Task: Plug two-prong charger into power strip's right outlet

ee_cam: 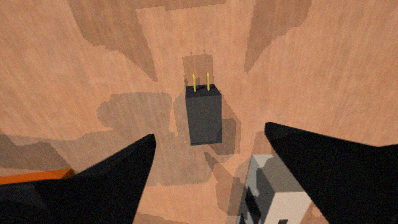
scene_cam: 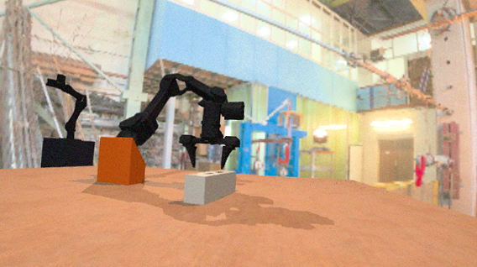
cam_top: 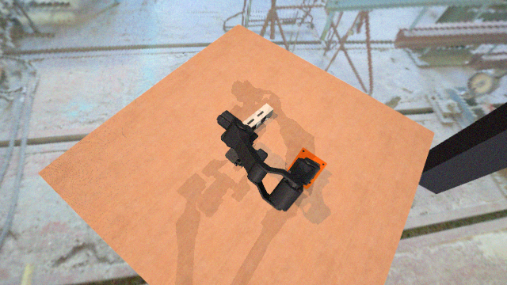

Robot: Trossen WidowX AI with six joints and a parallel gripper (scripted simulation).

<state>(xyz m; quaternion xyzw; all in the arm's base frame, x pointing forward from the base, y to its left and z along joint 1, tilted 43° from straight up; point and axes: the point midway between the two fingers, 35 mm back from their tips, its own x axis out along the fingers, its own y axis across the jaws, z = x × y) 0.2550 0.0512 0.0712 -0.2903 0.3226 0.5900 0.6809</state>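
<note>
The tool (scene_cam: 209, 152) hangs above the surface (cam_top: 158, 166) with its fingers spread wide and nothing between them, pointing down near the power strip (scene_cam: 209, 186). In the wrist view the dark charger (ee_cam: 204, 116) lies flat on the surface between and beyond the two fingertips, its two yellow prongs (ee_cam: 201, 81) pointing away from the camera, and one end of the pale strip shows just beside the right-hand finger. The arm's orange base (scene_cam: 119, 160) stands to the left of the strip in the exterior view.
</note>
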